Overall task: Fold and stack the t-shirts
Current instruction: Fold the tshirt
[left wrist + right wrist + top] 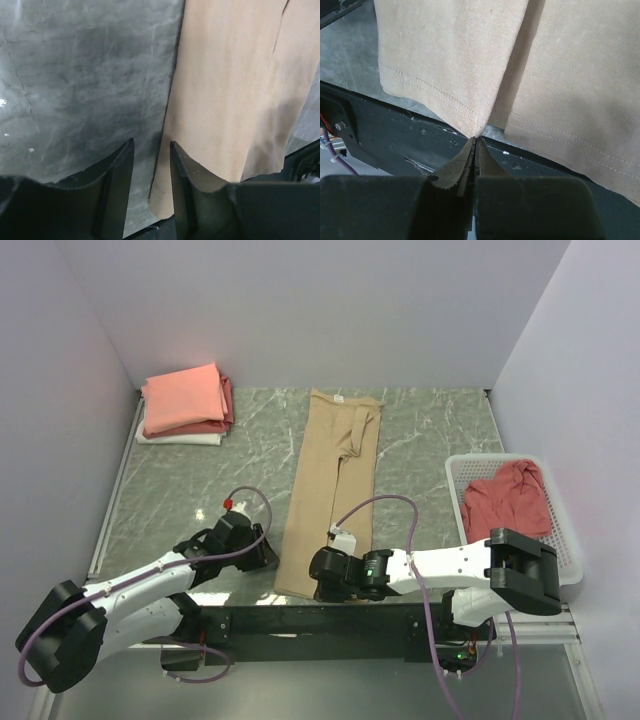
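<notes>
Soft, limp and light by the look of it; likely to sag unless taken at both hem corners. Tan t-shirt (335, 490), plain, laid flat as a long narrow strip, stitched hem nearest. Right gripper (474, 142) clamped on the hem fold at its tips. Left gripper (151, 150) parted, astride the strip's left edge just ahead.

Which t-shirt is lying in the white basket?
The dusty red t-shirt, crumpled, at the right; the tan t-shirt lies flat mid-table, the folded stack sits far left.
</notes>
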Controlling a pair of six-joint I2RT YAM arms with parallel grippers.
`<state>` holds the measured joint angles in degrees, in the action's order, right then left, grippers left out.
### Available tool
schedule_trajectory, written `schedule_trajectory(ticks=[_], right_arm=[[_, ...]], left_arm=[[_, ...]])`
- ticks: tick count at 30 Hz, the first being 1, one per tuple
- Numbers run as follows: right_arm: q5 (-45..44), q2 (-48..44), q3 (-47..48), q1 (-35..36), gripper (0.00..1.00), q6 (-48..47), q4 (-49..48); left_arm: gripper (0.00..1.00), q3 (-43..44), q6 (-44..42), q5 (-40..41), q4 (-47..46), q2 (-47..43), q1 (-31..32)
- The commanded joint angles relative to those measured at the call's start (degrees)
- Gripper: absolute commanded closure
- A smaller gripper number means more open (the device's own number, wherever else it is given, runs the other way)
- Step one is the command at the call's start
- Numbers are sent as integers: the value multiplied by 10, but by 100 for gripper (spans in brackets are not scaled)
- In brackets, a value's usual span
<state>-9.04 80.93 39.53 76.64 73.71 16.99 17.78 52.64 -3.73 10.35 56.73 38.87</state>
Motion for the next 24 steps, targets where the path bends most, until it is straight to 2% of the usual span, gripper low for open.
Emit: schedule_trajectory(ticks=[1,7,10,11,12,14,15,17,18,24], right_arm=[[-14,3,0,0,100,7,8],[-5,4,-10,-2,100,2,0],[2,8,-6,-4,98,-8,1],[5,9,-2,-3,94,-10,3],[6,6,0,-4,85,-14,6],[6,-12,2,-4,74,-21,19],[1,-23,2,-4,62,-23,27],[-11,-60,2,-6,54,-24,61],[-25,-75,2,-8,51,-24,75],[-60,-234,-44,-43,52,-1,180]], left_arm=[[59,-13,-13,-11,-9,-8,22],[60,-13,16,34,14,-14,82],[64,-15,28,36,29,-21,84],[65,-17,32,36,32,-21,85],[67,-18,32,36,37,-20,85],[71,-20,33,36,44,-18,88],[72,-21,35,36,49,-18,90],[76,-24,37,36,49,-19,93],[77,-24,39,36,49,-18,95],[82,-21,44,36,48,0,115]])
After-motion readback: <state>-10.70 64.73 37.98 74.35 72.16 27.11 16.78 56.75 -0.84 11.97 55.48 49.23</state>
